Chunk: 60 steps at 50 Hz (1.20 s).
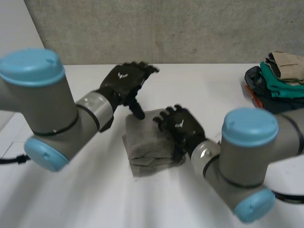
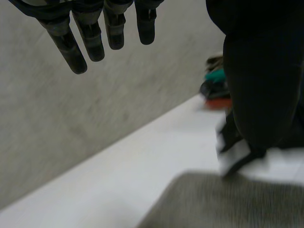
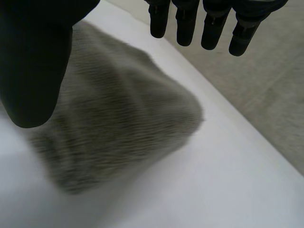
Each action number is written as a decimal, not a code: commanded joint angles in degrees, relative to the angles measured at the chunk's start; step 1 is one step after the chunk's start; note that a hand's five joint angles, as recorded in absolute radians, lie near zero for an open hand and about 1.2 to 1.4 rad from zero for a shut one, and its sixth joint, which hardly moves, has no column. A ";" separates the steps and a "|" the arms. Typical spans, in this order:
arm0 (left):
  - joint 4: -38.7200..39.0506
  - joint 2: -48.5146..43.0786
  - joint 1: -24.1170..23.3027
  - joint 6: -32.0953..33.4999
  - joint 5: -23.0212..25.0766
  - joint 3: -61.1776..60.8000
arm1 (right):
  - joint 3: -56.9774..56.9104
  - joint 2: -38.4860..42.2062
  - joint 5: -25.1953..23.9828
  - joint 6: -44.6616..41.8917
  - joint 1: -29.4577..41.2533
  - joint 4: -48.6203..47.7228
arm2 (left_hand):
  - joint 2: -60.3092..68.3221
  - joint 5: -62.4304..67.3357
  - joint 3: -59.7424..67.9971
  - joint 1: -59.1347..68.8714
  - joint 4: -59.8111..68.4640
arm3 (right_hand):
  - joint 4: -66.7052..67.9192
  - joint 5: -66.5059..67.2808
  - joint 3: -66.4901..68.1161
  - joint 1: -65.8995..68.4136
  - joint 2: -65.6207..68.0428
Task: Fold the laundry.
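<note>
Grey knitted cloth [image 1: 148, 145], folded thick, lies mid-frame on the table [image 1: 80, 199]; it looks soft, light and probably floppy. Over it, the left hand [image 1: 124, 81] and right hand [image 1: 181, 124] have relaxed fingers and hold nothing. A folded edge looks best for pinching.

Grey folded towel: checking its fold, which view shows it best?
Head view: the grey folded towel shows nearly whole, stacked layers visible. Right wrist view gives one corner; left wrist view an edge.
</note>
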 commanded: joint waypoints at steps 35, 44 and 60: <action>-2.59 -0.01 1.43 -0.33 17.31 7.69 | -5.26 13.40 0.71 -2.35 2.66 -22.37 | -0.65 -1.65 -1.15 0.32 -0.47 | 67.64 67.25 67.90 67.01 67.83; -2.59 0.25 1.61 -0.33 17.32 10.32 | -8.78 8.04 -0.26 -2.09 -2.34 -25.09 | -0.81 -1.81 -1.32 0.15 -0.64 | 67.64 67.25 67.90 67.01 67.83; -2.42 4.56 2.75 -0.59 17.49 12.52 | -27.05 3.02 -0.43 4.14 -24.04 -28.34 | -0.65 -1.65 -1.15 0.32 -0.47 | 67.64 67.25 67.90 67.01 67.83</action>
